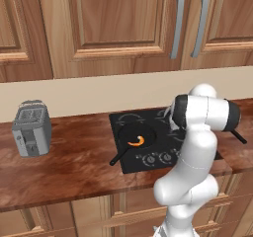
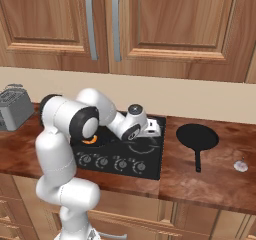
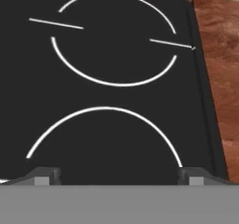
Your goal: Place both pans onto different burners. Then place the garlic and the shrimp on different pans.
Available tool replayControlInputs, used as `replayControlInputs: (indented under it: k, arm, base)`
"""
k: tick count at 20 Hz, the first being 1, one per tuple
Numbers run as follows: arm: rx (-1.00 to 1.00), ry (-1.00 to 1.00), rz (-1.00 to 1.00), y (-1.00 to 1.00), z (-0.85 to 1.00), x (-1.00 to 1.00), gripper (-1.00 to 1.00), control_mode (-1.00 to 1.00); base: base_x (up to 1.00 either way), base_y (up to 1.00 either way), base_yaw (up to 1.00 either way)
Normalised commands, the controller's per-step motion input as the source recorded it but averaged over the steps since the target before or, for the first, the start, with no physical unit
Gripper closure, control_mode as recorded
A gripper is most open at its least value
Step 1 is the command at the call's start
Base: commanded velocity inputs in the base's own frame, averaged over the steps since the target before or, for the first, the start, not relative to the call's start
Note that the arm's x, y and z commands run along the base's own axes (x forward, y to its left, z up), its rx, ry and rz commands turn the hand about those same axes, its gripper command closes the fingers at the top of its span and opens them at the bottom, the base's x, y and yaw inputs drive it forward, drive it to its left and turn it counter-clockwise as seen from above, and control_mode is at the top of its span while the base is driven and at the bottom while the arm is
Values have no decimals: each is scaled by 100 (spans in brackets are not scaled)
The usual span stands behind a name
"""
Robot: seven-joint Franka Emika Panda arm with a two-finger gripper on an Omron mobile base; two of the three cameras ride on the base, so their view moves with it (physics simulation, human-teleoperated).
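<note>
Left base view: pan [image 1: 137, 135] on cooktop [image 1: 129, 165] holds shrimp [image 1: 137, 141].

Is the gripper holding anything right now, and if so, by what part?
Nothing is held. The gripper is open and empty above the bare cooktop; its fingertips stand wide apart with nothing between them.

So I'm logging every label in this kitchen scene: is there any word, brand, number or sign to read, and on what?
No readable text anywhere.
Knobs on the cooktop: light marks around them, too small to read.
Toaster: no brand or lettering legible.
Burners: plain white ring lines, no writing.
Cabinet doors, pans, counter: nothing printed.
</note>
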Motion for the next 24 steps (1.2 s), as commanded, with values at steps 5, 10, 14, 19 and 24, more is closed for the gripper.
replayControlInputs:
  k: [5, 10, 14, 19, 24]
  arm:
    - [0, 0, 0, -55, 0, 2, -100, -100]
    - [4, 0, 0, -64, 0, 0, -100, -100]
    - [4, 0, 0, -63, 0, 0, -100, -100]
    - [0, 0, -1, -63, 0, 0, -100, -100]
    - [0, 0, 0, -57, -3, 0, -100, -100]
  base:
    - [0, 0, 0]
    - [0, 0, 0]
    - [0, 0, 0]
    - [0, 0, 0]
    - [0, 0, 0]
